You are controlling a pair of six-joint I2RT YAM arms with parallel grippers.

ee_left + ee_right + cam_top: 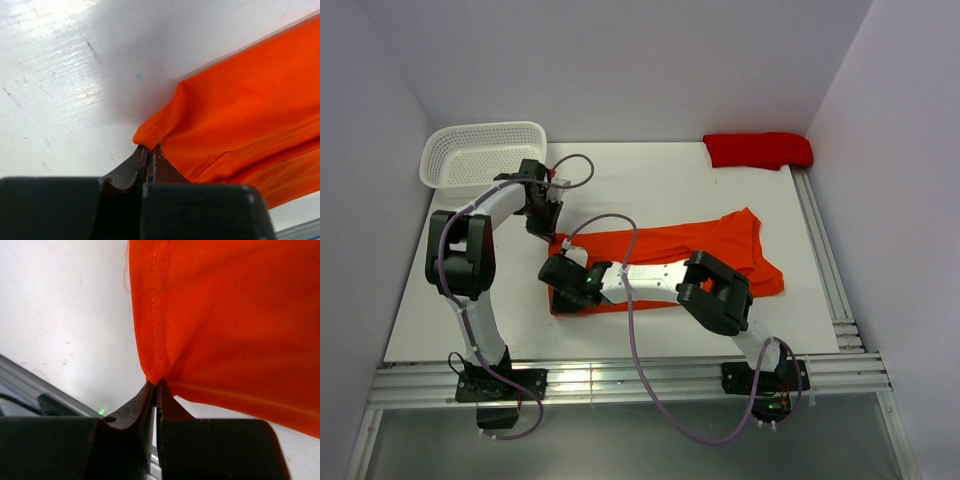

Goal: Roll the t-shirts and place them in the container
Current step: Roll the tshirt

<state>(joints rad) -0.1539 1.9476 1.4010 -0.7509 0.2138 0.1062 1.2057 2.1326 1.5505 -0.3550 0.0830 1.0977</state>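
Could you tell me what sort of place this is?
Likely a robot lab cell: white table boxed in by plain walls, metal rails along its edges, left arm and right arm bolted down.

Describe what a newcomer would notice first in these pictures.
The bright orange t-shirt in the middle stands out, the left gripper and right gripper each shut on a corner of its left end. A red t-shirt lies bundled at the far right corner, a white basket far left.
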